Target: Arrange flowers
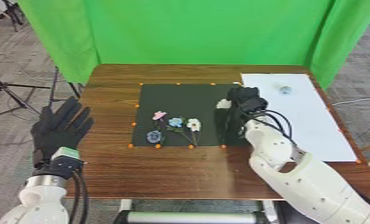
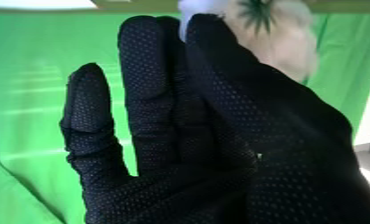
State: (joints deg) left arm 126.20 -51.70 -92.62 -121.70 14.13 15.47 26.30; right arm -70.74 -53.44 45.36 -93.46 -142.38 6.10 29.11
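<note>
Right hand [image 1: 245,99]: thumb and fingers partly spread and opening, at the cream flower.
Cream flower [image 2: 286,47]: at the fingertips, over the right part of the black mat [image 1: 181,92]; likely very light, with soft petals that would crease under a hard squeeze.
Best hold: probably the stem just under the head, where it should be firmer; a thin stem could roll or slip in the glove.
Flowers on the mat: pink flower [image 1: 159,115], light blue flower [image 1: 175,122], white flower [image 1: 193,123] and dark blue flower [image 1: 154,136], close together; easily nudged, I judge.
White sheet [image 1: 310,125]: on the worktop [image 1: 168,172], a pale flower [image 1: 284,90] near its far end.
Left hand [image 1: 61,125]: fingers spread, holding nothing.
</note>
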